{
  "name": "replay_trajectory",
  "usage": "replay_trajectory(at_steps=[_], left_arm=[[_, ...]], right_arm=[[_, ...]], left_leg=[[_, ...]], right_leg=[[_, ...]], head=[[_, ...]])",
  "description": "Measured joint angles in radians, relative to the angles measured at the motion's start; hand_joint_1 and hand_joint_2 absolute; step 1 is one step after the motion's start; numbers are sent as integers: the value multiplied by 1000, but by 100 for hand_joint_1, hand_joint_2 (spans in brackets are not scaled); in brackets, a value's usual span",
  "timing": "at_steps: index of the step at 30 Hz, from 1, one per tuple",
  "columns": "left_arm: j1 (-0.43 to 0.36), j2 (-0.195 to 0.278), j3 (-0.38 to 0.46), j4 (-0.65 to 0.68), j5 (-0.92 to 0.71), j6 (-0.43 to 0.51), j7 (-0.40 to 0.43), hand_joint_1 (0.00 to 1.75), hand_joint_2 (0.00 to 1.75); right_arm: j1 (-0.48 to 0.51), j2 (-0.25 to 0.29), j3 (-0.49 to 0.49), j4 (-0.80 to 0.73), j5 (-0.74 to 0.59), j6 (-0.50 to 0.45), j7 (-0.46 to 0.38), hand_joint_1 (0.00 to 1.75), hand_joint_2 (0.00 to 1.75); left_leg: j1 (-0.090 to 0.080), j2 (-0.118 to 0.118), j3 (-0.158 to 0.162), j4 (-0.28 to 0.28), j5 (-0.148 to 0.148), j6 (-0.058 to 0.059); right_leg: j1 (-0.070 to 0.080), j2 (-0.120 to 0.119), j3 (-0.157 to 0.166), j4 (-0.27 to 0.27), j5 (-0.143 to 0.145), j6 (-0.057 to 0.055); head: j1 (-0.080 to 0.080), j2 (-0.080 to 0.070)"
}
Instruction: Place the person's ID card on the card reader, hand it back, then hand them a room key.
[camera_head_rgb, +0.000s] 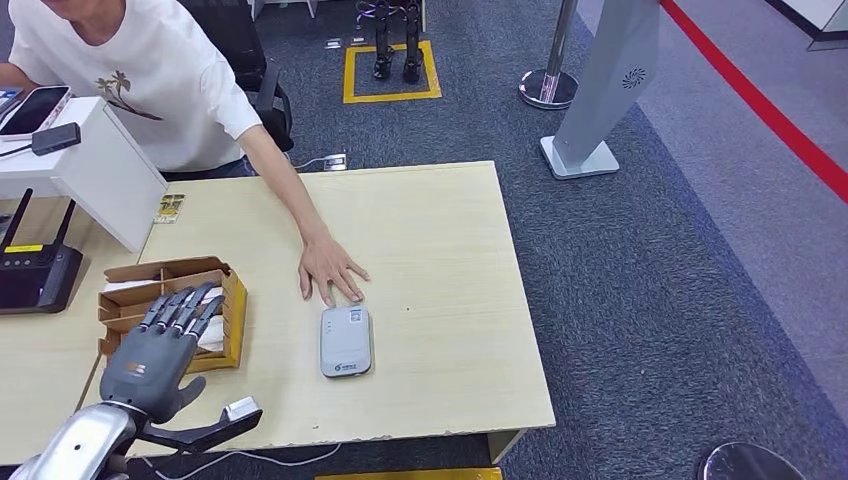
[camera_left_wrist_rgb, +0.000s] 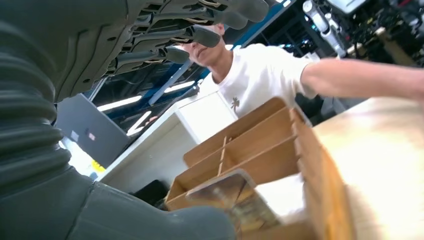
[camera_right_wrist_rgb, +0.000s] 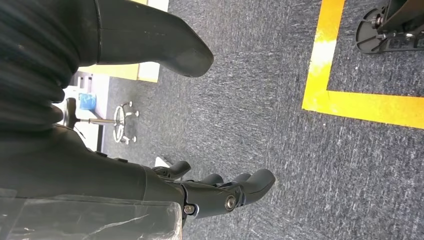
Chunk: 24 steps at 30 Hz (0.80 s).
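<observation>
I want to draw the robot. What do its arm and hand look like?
The left arm is shiny silver metal. The left hand is dark grey plastic with long, jointed darker fingers, a thick grey thumb and a small orange mark on its back. The right hand is dark grey too, with a ribbed cover behind it.

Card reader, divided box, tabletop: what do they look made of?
Card reader: likely plastic, smooth light-grey shell with rounded corners and a slight sheen.
Divided box: thin wood or fibreboard, matte brown; raw edges and slotted dividers show in the left wrist view.
Tabletop: probably wood-grain laminate, pale and matte; the front edge looks chipped.
</observation>
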Motion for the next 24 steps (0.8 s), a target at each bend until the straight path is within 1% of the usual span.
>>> replay_trajectory(at_steps=[5,13,18,24], left_arm=[[52,5,27,-23,-22,-16,8,0,175],[116,5,39,-66,-26,-24,23,0,175],[137,3,42,-81,-27,-28,27,0,175],[135,-5,43,-84,-41,-28,41,0,175]], right_arm=[[0,0,0,0,-1,-1,2,0,175],[0,-1,0,0,-1,-3,1,0,175],[0,-2,0,0,-4,-3,1,0,175],[0,-3,0,0,-4,-3,1,0,175]], left_leg=[[0,0,0,0,0,0],[0,0,0,0,0,0],[0,0,0,0,0,0],[0,0,0,0,0,0]], right_leg=[[0,0,0,0,0,0],[0,0,0,0,0,0],[0,0,0,0,0,0],[0,0,0,0,0,0]], head=[[0,0],[0,0],[0,0],[0,0]])
